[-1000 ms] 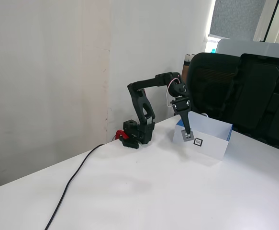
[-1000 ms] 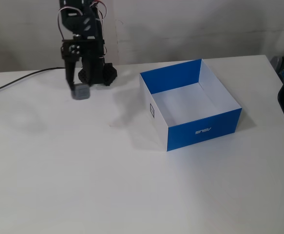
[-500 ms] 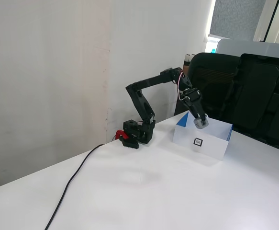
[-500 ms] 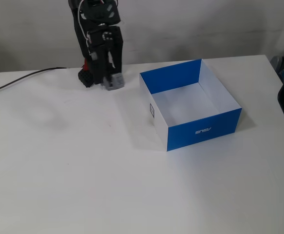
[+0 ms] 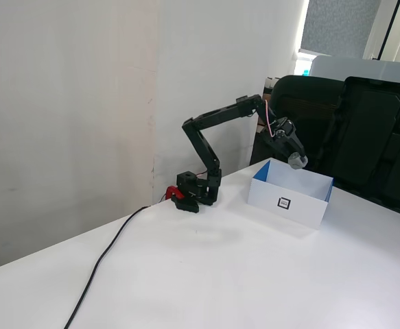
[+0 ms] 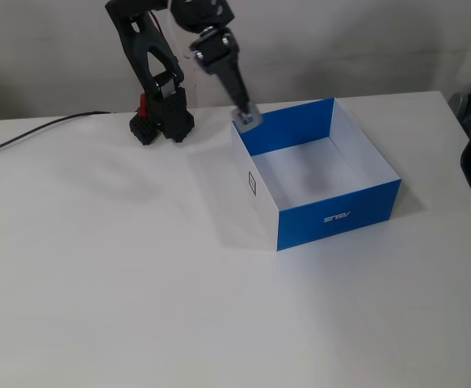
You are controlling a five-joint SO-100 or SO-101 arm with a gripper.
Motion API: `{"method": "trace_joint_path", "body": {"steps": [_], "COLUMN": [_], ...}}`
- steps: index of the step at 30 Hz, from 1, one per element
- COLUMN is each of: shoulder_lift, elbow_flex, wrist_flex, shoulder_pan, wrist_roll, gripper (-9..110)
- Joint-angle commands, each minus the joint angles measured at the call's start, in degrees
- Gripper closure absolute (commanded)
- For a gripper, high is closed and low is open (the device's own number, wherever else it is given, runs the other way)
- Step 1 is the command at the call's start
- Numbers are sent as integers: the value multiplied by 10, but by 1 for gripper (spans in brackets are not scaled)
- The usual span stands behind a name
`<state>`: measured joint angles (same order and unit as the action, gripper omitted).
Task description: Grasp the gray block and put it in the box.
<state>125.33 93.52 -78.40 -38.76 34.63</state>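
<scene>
gray block (image 5: 296, 162) small and blurred at pincer (image 6: 247, 120) tip, arm top cut off by frame edge

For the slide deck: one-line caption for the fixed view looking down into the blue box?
Gripper carries the gray block above the box rim, not yet released.

wall (image 5: 69, 103): pale, plain | table (image 5: 254, 274): white | chair (image 5: 337, 130): black, behind table

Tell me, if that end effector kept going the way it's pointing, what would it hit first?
Probably the box. The end effector holds the block and slants down toward the box's near corner. It would likely meet the rim there or the floor just inside; depth is hard to judge.
</scene>
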Motion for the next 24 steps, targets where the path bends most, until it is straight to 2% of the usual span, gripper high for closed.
{"method": "trace_joint_path", "body": {"steps": [1,8,18,19,21,22,24], "shoulder_lift": [-18,-73,-156,-161,-166,-166,-171], "elbow_flex": [-63,-73,-95,-95,-84,-77,-75], "wrist_flex": [16,33,50,52,58,68,72], "shoulder_pan": [-57,-108,-125,-126,-126,-123,-119], "wrist_roll": [-15,-25,-31,-31,-24,-23,-22], "gripper": [101,101,101,95,62,55,54]}}
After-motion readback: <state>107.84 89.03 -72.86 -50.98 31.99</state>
